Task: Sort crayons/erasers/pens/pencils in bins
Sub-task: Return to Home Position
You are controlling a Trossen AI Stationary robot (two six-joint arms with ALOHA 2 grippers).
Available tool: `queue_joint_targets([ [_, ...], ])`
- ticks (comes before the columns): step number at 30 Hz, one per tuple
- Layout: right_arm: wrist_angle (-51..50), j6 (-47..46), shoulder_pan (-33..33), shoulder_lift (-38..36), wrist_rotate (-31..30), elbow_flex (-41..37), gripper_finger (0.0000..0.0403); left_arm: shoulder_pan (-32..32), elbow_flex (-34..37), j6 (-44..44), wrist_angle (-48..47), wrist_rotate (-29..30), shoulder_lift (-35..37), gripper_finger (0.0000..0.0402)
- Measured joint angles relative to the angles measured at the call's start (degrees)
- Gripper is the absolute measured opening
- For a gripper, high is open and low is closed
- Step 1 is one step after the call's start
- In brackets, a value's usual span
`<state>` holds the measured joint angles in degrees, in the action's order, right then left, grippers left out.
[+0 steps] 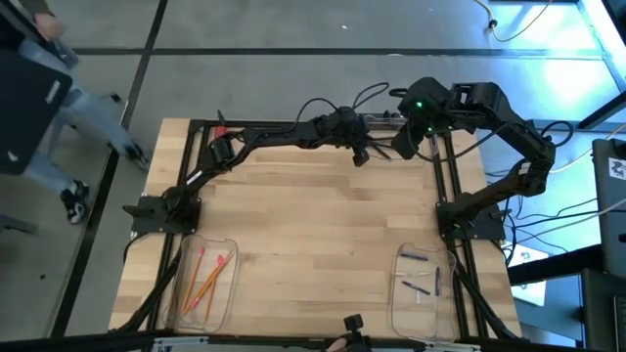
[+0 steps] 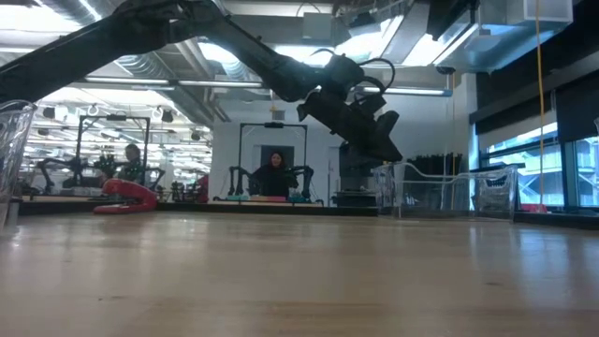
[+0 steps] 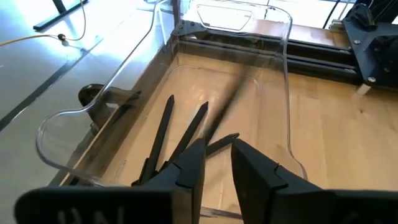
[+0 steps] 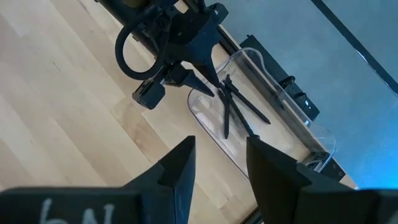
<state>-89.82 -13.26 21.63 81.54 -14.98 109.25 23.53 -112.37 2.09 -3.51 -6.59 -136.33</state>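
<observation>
My left gripper (image 3: pixel 217 149) hangs open over a clear bin (image 3: pixel 286 81) at the table's far edge, right of the middle. Black pens (image 3: pixel 165 127) lie on the bin's floor. One more pen (image 3: pixel 230 106) shows as a blurred streak just beyond the fingertips, loose over the bin. The right wrist view shows the same bin (image 4: pixel 320 140), its pens (image 4: pixel 239 106) and the left gripper (image 4: pixel 208 84) above them. My right gripper (image 4: pixel 221 152) is open with nothing in it, held high beside the bin, also visible in the high view (image 1: pixel 403 147).
A bin with orange pencils (image 1: pixel 203 282) stands at the near left. A bin with short dark sticks (image 1: pixel 425 284) stands at the near right. The wooden middle (image 1: pixel 323 225) is bare. A red object (image 2: pixel 126 197) lies at the far left. People show in the room behind.
</observation>
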Motion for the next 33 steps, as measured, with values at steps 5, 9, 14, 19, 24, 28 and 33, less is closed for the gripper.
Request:
queue_joint_targets([
  [5, 0.0, 0.0, 0.0, 0.0, 0.0, 0.0, 0.014, 0.0, 0.0, 0.0, 0.1, 0.0, 0.0, 0.0075],
  [9, 0.0, 0.0, 0.0, 0.0, 0.0, 0.0, 0.014, 0.0, 0.0, 0.0, -0.1, -0.6, 0.4, 0.0075],
  [14, -0.1, 1.3, 0.0, 0.0, -1.0, 0.0, 0.0125, 0.1, 0.0, 0.0, -2.1, -2.2, 3.8, 0.0048],
  [19, -0.1, 3.0, -0.4, 0.0, -1.4, 0.0, 0.0042, 0.6, 0.0, 0.0, -10.7, -2.9, 9.9, 0.0005],
  [24, 0.7, 4.5, -0.4, -2.4, -0.3, 0.0, 0.001, 1.4, 0.0, 1.9, -23.5, -5.0, 17.0, 0.0001],
  [28, 4.4, 6.8, -0.7, -6.6, 3.5, 0.0, 0.0004, 1.4, 0.0, 3.0, -34.0, -4.8, 23.0, 0.0],
  [33, 11.9, 7.5, -3.2, -13.9, 7.6, -3.9, 0.0003, 0.3, 2.4, 4.3, -42.6, -5.0, 30.3, 0.0],
])
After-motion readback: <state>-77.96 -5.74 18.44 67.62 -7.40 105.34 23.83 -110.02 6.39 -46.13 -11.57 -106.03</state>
